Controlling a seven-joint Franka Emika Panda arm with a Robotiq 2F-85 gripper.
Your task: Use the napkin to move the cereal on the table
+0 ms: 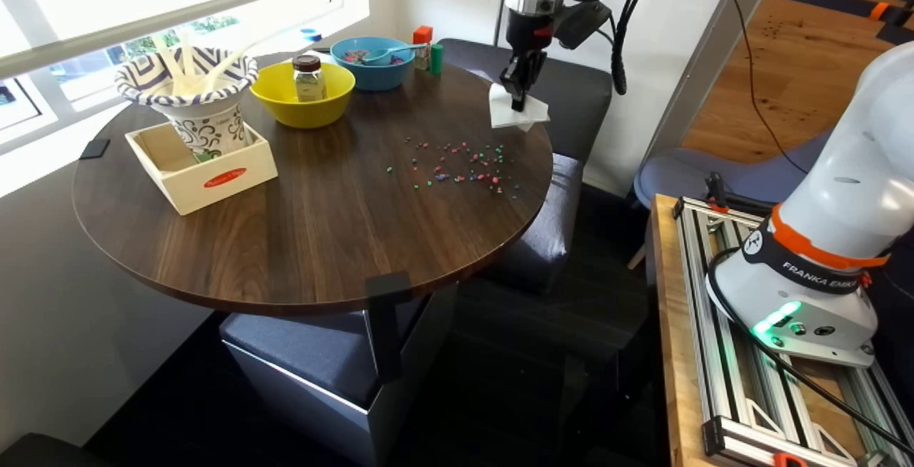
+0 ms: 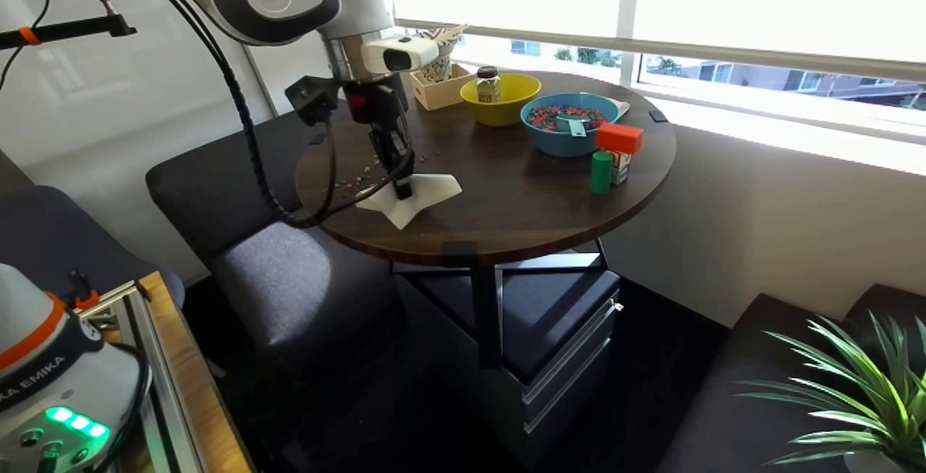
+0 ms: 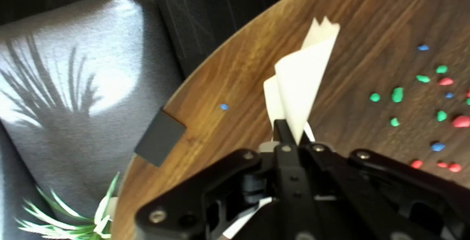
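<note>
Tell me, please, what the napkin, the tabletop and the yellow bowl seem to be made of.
The napkin: probably thin matte paper, going by its flat folds and jagged tip. The tabletop: satin wood or printed laminate; streaked dark grain shows, but which is unclear. The yellow bowl: likely smooth plastic, given its even, saturated colour, though enamelled metal is possible.

Both exterior views look down from a little way off, taking in the whole round table [image 1: 335, 203] from different sides. In an exterior view the window [image 1: 214, 24] is upper left, the robot base [image 1: 814, 303] right; in an exterior view with a plant [image 2: 893, 419] lower right, those two swap sides. The wrist view peers down close, past the gripper [image 3: 293, 137] at bottom centre, onto the table's edge.
</note>
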